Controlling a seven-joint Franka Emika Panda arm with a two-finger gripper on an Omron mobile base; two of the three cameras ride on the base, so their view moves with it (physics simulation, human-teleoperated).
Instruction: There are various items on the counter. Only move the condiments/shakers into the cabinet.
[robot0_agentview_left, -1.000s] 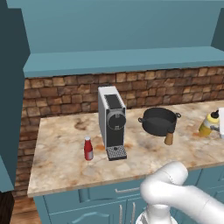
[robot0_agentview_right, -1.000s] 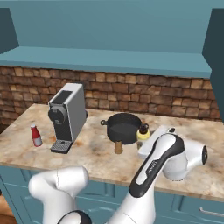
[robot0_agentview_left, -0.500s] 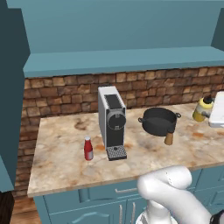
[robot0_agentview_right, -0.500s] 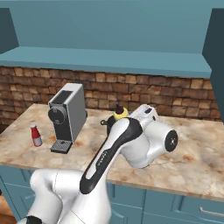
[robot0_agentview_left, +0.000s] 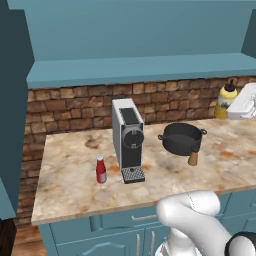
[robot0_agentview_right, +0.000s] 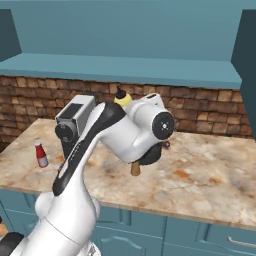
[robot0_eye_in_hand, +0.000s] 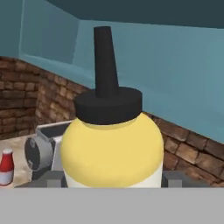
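Observation:
My gripper (robot0_agentview_left: 234, 106) is shut on the yellow squeeze bottle (robot0_agentview_left: 226, 100), held upright in the air above the right end of the counter (robot0_agentview_left: 70, 185), just under the teal cabinet's shelf ledge (robot0_agentview_left: 140, 67). In the hand view the yellow squeeze bottle (robot0_eye_in_hand: 111, 148) with its dark nozzle sits between my fingertips (robot0_eye_in_hand: 52, 183). From the right base view only the top of the yellow squeeze bottle (robot0_agentview_right: 122, 99) peeks over my arm. The red ketchup bottle (robot0_agentview_left: 101, 170) stands at the counter's left. The small wooden shaker (robot0_agentview_left: 193, 158) stands in front of the pot.
A tall grey-black coffee machine (robot0_agentview_left: 127, 137) stands mid-counter, with a black two-handled pot (robot0_agentview_left: 181, 137) to its right. A brick wall backs the counter. Teal drawers (robot0_agentview_right: 210, 235) run below it, and a teal side panel (robot0_agentview_left: 12, 110) rises at the left.
The gripper has lifted the yellow squeeze bottle off the counter, up and slightly left toward the shelf ledge. The arm has swung up with it. Everything else stayed put.

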